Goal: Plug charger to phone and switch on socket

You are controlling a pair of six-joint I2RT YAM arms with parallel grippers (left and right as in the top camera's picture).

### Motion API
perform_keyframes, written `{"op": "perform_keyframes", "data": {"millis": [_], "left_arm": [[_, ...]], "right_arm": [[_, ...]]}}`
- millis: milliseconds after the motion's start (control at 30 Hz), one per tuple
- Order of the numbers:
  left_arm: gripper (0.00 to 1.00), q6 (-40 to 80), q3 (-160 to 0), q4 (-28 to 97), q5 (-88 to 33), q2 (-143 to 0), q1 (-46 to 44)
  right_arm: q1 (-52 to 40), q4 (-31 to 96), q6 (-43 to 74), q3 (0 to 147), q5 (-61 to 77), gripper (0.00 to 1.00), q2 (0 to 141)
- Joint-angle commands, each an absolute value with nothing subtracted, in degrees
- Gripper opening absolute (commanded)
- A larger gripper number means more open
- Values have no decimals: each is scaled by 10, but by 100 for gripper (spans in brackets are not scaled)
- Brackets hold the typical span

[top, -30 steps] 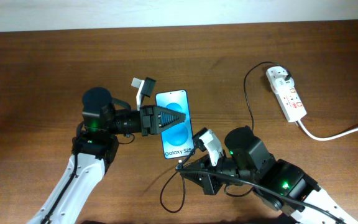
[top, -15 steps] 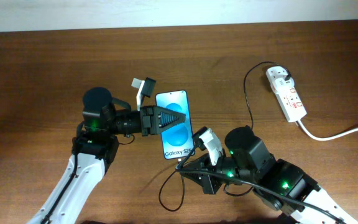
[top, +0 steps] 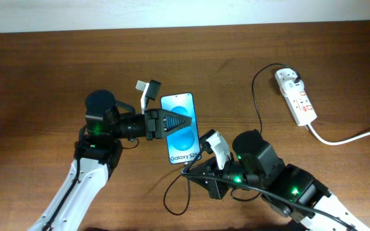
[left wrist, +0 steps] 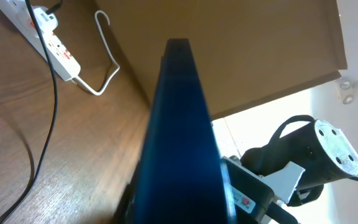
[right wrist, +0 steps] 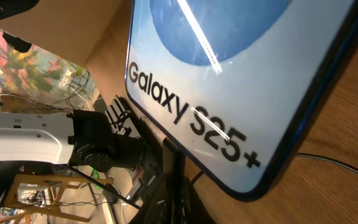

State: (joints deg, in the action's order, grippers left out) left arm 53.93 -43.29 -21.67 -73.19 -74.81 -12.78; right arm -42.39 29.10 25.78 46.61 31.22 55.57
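Item: phone [top: 184, 142]. Mid-table [top: 44, 64], screen up and lit, between the two arms.
Left gripper [top: 189, 121]: fingers closed tight on the phone's upper half, reaching in from its left edge.
Right gripper [top: 188, 170]: fingers pinched shut on the charger [top: 259, 115] at its tip end, held at the phone's bottom edge; whether the tip is seated cannot be told.
Charger plug head: in the socket [top: 299, 99], far right, well apart from the phone. Cable loops loose above the table.
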Motion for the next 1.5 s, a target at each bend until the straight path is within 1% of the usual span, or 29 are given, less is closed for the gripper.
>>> {"op": "perform_keyframes", "data": {"millis": [0, 133, 433, 800, 1033, 1333, 1467], "left_arm": [[0, 514, -440, -218, -764, -750, -130], [0, 511, -440, -216, -771, -750, -130], [0, 463, -440, -158, -787, -750, -133], [0, 462, -440, -157, -782, -750, -142], [0, 462, -440, -157, -782, -750, -171], [0, 461, -440, -139, -787, -750, -173], [0, 461, -440, -136, -787, -750, -173]], "right_arm": [[-427, 276, 260, 486, 302, 4, 550], [-427, 274, 260, 492, 293, 4, 550], [-427, 252, 260, 499, 278, 4, 550], [-427, 237, 260, 500, 230, 4, 559], [-427, 199, 260, 500, 217, 4, 561], [-427, 176, 260, 500, 207, 4, 554], [-427, 144, 260, 500, 198, 4, 553]]}}
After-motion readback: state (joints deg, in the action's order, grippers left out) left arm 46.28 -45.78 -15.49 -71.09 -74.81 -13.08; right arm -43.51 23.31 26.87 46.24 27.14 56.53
